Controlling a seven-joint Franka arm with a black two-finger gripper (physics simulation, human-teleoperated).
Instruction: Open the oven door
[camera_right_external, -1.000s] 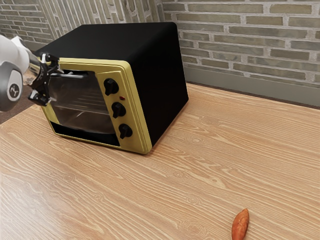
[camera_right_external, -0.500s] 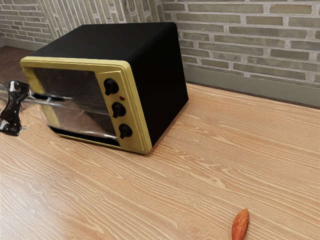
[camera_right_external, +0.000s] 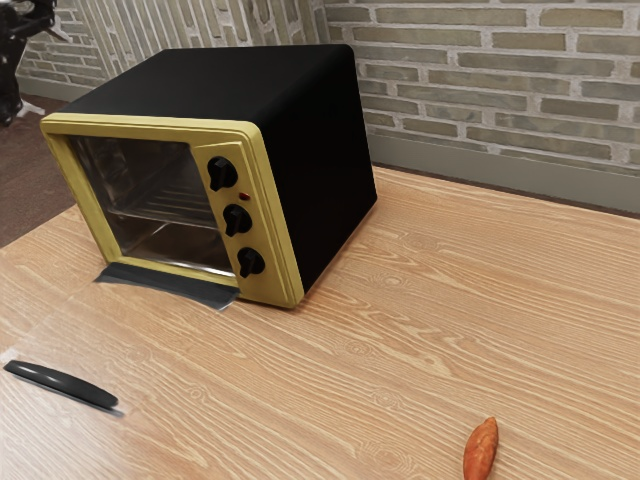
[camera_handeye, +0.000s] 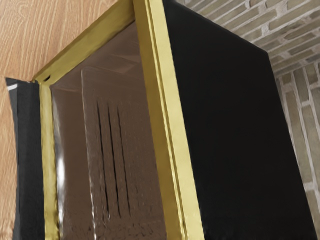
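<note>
The black gripper (camera_right_external: 38, 58) stands at the exterior view's upper left edge, higher than the oven's front and apart from it, its two fingers spread with nothing between them. The oven (camera_right_external: 310, 150) is a black box with a yellow front frame. Its door (camera_right_external: 165, 284) is folded down, lying about level with the table; the glass is see-through, and the black handle (camera_right_external: 62, 385) is at its far end from the oven. In the wrist view the oven's open cavity (camera_handeye: 120, 150) with its rack faces my hand, and the door's dark edge strip (camera_handeye: 29, 160) lies beside the yellow frame.
Three black knobs (camera_right_external: 237, 219) line the oven's front. An orange-brown, pointed object (camera_right_external: 481, 448) lies on the wooden table (camera_right_external: 400, 330) near the front edge of the exterior view. A brick wall (camera_right_external: 500, 90) stands behind the oven.
The door has swung from nearly closed, through partly lowered, down to about level. My gripper first moved down and away from the oven, then rose to the upper left, apart from the handle.
</note>
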